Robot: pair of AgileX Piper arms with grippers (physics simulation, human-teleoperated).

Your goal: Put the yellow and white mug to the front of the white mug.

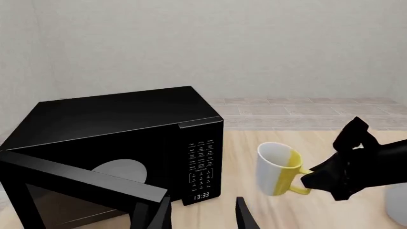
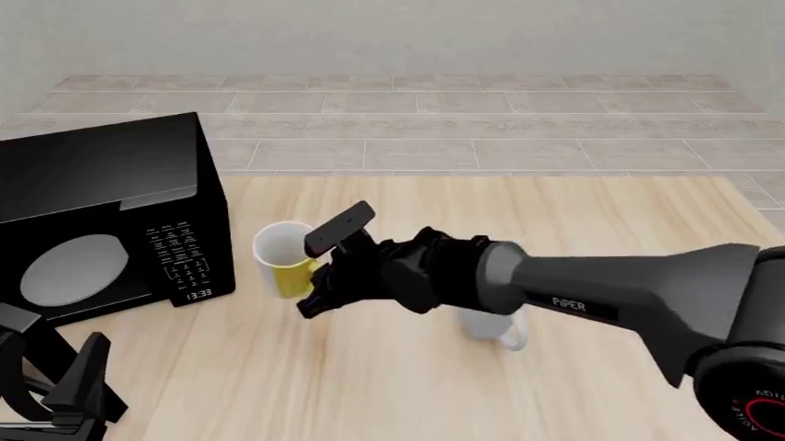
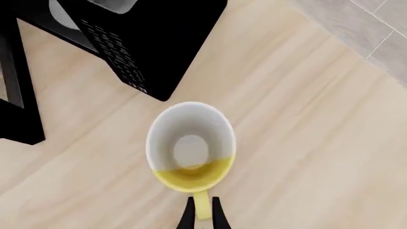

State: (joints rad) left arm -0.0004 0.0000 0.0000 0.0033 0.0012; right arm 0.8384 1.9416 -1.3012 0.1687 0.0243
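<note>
1. A black box-shaped microwave oven [image 2: 105, 220] with a white keypad and a display reading 13:33 stands at the left of the pale wooden table [image 2: 405, 395]. Its door [image 1: 76, 179] hangs open toward the near edge, and a white round turntable plate [image 2: 73, 269] shows inside.
2. The small yellow and white mug [image 2: 285, 259], yellow on one side and white on the other, stands upright just beside the microwave, at about 3 o'clock from its keypad panel. Its yellow handle [image 3: 201, 206] points at roughly 4 o'clock in the front view.
3. The larger plain white mug [image 2: 497, 323] stands at about 4 o'clock from the yellow one, well apart from it and mostly hidden under the right arm [image 2: 589, 294].
4. The right arm, dark grey and lettered PiPER, reaches from the lower right across the table, above the white mug. The right gripper [image 3: 202, 213] has its two black fingers pressed against either side of the yellow handle, clamped on it.
5. The left gripper [image 1: 202, 212] hovers low at the near left corner, facing the microwave, its fingers spread apart and holding nothing.
6. Beyond the table lie grey floor tiles [image 2: 405, 119] and a plain pale wall [image 1: 222, 43].
</note>
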